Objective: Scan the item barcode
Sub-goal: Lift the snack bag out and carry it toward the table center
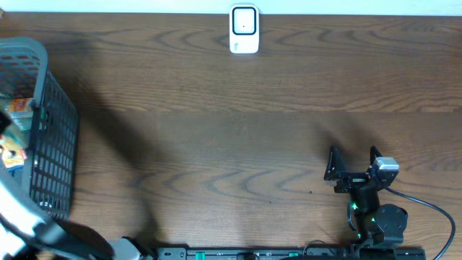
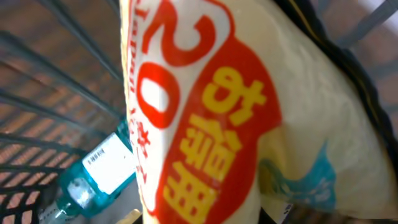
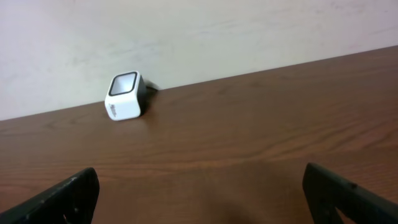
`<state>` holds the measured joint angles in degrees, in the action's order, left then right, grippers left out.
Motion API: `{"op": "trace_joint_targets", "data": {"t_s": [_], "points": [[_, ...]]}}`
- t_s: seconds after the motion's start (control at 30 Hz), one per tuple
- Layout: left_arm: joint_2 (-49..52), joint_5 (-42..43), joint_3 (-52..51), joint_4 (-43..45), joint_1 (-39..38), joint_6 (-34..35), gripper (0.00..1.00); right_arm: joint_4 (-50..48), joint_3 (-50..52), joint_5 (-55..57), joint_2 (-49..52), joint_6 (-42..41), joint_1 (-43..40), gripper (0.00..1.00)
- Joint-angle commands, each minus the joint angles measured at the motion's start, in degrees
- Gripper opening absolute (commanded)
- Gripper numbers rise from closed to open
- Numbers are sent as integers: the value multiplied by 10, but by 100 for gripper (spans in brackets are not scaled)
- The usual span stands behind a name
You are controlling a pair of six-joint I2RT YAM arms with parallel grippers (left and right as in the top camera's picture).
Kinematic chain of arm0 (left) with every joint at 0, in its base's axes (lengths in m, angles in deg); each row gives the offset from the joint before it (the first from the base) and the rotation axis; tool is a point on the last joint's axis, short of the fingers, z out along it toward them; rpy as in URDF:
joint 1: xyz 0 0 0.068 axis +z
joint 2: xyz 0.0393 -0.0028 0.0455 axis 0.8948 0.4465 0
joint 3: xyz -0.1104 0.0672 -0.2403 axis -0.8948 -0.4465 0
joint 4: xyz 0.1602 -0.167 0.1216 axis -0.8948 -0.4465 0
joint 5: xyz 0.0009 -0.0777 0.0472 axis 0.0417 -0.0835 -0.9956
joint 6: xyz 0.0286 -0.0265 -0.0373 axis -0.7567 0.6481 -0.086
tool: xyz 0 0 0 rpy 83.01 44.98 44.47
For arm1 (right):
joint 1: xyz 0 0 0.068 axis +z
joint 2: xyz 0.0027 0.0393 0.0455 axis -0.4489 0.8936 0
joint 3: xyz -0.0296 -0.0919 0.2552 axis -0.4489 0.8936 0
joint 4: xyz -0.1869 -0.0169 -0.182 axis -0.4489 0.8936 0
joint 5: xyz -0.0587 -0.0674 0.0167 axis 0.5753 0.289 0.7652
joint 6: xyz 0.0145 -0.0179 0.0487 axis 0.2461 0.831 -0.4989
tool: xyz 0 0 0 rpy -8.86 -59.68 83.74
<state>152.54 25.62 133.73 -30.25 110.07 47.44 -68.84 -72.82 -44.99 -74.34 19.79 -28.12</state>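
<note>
1. pressed right up to your left wrist camera is a cream packet (image 2: pixel 298 143). its red badge with yellow japanese characters and a big "20" fills the middle of the view.
2. your left gripper has its fingers closed together on that packet. the packet hides them, so you cannot see the pads themselves.
3. behind the packet, at the lower left, lies a teal bottle (image 2: pixel 71 190) with a white barcode label on its side. grey bars run behind both.
4. from overhead, the grey mesh basket (image 1: pixel 54 137) sits at the far left edge of the wooden table (image 1: pixel 216 144), with colourful packs showing inside. your left arm (image 1: pixel 18 217) comes up toward it from the bottom left corner.
5. the white scanner (image 1: pixel 244 30) stands at the back edge of the table, about the middle, well apart from the basket.
6. your right gripper (image 1: pixel 354 165) sits at the front right, its fingers spread wide and empty over bare wood. from its wrist camera the scanner is ahead and to the left.
7. a black cable (image 1: pixel 426 206) loops off that arm toward the right edge.
</note>
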Motion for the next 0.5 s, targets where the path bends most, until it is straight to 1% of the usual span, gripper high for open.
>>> {"op": "trace_joint_targets", "data": {"t_s": [0.0,0.1,0.27,0.33,0.4,0.43,0.47], "points": [[-77,20,11,25,-2,106,7,2,1,-4,-2,2,4,99],[-141,112,11,66,-4,135,7,2,1,-4,-2,2,4,99],[-241,274,11,120,-30,140,7,2,1,-4,-2,2,4,99],[-276,313,11,127,-61,140,7,2,1,-4,-2,2,4,99],[-298,327,10,122,-98,139,7,2,1,-4,-2,2,4,99],[-307,327,10,115,-123,139,7,2,1,-4,-2,2,4,99],[-313,326,10,97,-166,127,7,2,1,-4,-2,2,4,99]]}}
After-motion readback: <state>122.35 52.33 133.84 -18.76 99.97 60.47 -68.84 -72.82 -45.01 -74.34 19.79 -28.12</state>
